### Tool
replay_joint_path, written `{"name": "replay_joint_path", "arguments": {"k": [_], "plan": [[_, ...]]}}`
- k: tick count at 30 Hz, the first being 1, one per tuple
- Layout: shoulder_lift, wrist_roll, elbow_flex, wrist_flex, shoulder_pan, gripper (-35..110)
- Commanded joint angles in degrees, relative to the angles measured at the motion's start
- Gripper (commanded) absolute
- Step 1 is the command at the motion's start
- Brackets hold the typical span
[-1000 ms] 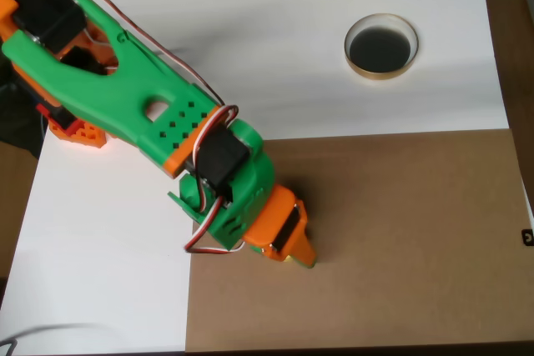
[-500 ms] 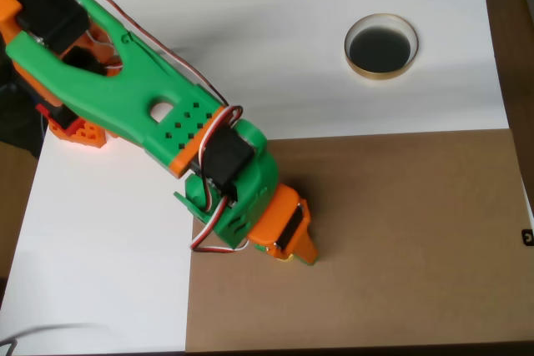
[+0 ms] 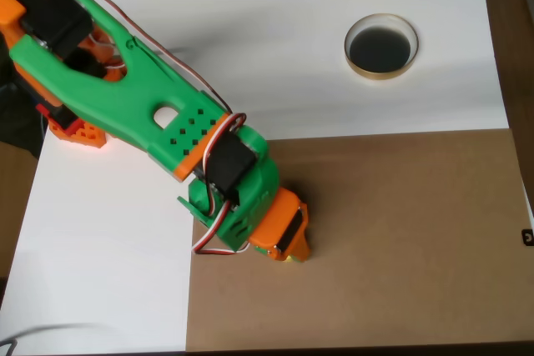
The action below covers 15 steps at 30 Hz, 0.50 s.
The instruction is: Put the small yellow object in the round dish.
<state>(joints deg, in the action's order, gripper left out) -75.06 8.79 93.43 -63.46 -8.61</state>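
Observation:
My green and orange arm reaches from the upper left of the overhead view down to the brown board. The gripper (image 3: 294, 253) points down at the board, and its orange finger (image 3: 284, 233) covers the jaws from above. A sliver of the small yellow object (image 3: 289, 258) peeks out under the gripper's tip, with the rest hidden. Whether the jaws hold it cannot be made out. The round dish (image 3: 381, 76), tan-rimmed with a dark inside, sits on the white surface at the upper right, far from the gripper.
A brown board (image 3: 400, 239) covers the lower right, and a white sheet (image 3: 100, 231) covers the rest of the table. The arm's orange base (image 3: 77, 132) stands at the left edge. A dark strip (image 3: 517, 56) runs past the right edge.
The arm's links have shifted slightly to the lower right. The orange fingertip has drawn in a little to the left. The yellow sliver stays under the gripper.

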Motion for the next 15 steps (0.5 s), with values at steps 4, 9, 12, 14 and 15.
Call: {"name": "replay_joint_path", "arguments": {"k": [4,9,12,14,15], "plan": [[-1.9,0.8,-0.2,-0.6,-1.1,0],[-3.7,2.5,-2.5,-3.1,-1.0,0],[-4.4,3.7,-5.8,-6.2,-1.4,0],[-4.9,4.5,-7.8,-8.0,-2.1,0],[-5.2,5.0,-8.8,-8.9,-2.6,0]]}}
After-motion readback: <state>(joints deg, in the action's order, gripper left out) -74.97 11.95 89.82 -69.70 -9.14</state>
